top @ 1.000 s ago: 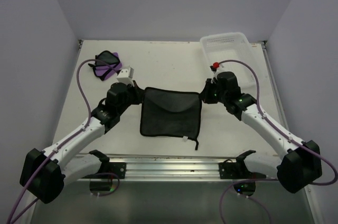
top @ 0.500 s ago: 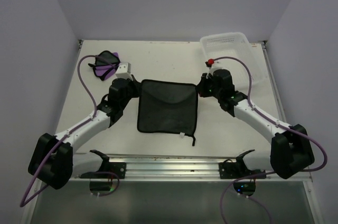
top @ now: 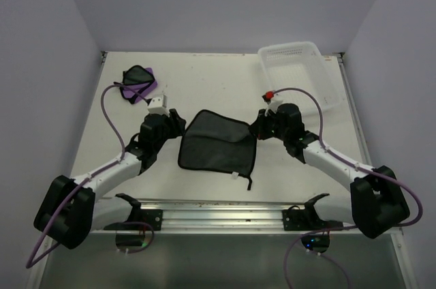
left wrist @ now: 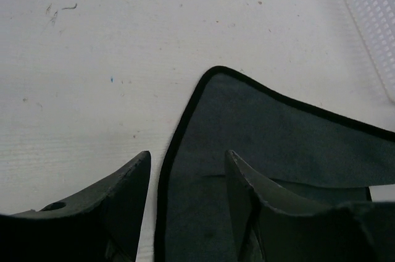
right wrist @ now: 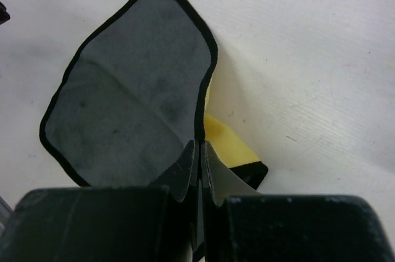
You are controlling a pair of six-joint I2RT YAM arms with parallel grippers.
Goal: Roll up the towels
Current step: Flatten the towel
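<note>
The yellow towel [top: 216, 146] is laid in the middle of the table [top: 218, 84], fuzzy grey side up and edged in black, with its far right corner pinched tight and raised by the right gripper [top: 258, 125]. The left gripper [top: 178, 124] is held low with fingers spread astride the left edge, and the purple towel [top: 139, 84] is bunched at the far left

The towel [top: 218, 144] is soft matt cloth, the table [top: 218, 84] scuffed matt white, the basket [top: 300, 71] plastic
</note>
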